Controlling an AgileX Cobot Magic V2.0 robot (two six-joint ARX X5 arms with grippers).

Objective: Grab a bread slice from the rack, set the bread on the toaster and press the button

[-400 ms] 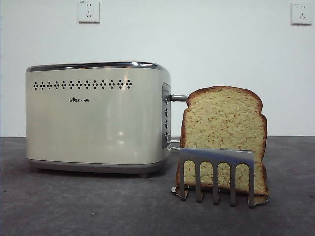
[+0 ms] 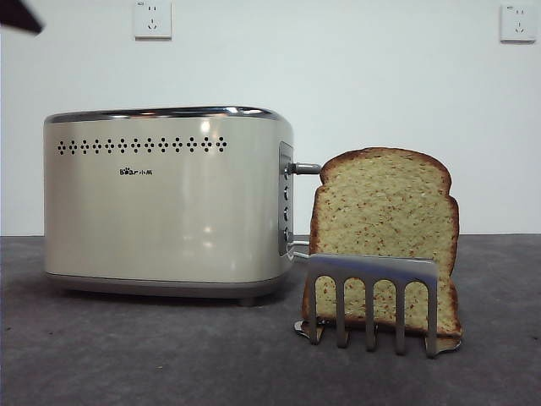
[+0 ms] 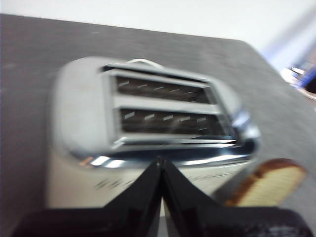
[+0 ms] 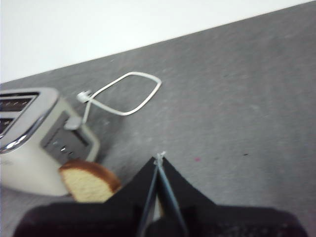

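Note:
The slice of bread (image 2: 385, 220) stands upright in the small steel rack (image 2: 372, 296), to the right of the cream toaster (image 2: 161, 203). The grey button lever (image 2: 306, 168) juts from the toaster's end panel toward the bread. My left gripper (image 3: 160, 163) is shut and empty, high above the toaster (image 3: 79, 113), with both slots visible below it and the bread (image 3: 271, 182) off to one side. My right gripper (image 4: 159, 159) is also shut and empty, above the table near the bread (image 4: 88, 181) and the button (image 4: 73, 122). A black arm tip (image 2: 17, 15) shows in the front view's top left corner.
A white power cord (image 4: 129, 94) loops on the dark grey table (image 2: 127, 355) behind the toaster. Two wall sockets (image 2: 152, 19) (image 2: 517, 23) sit high on the white wall. Blurred items (image 3: 301, 76) lie past the table's far corner.
A black arm tip has come into the front view's top left corner. The toaster, the bread and the rack have not moved.

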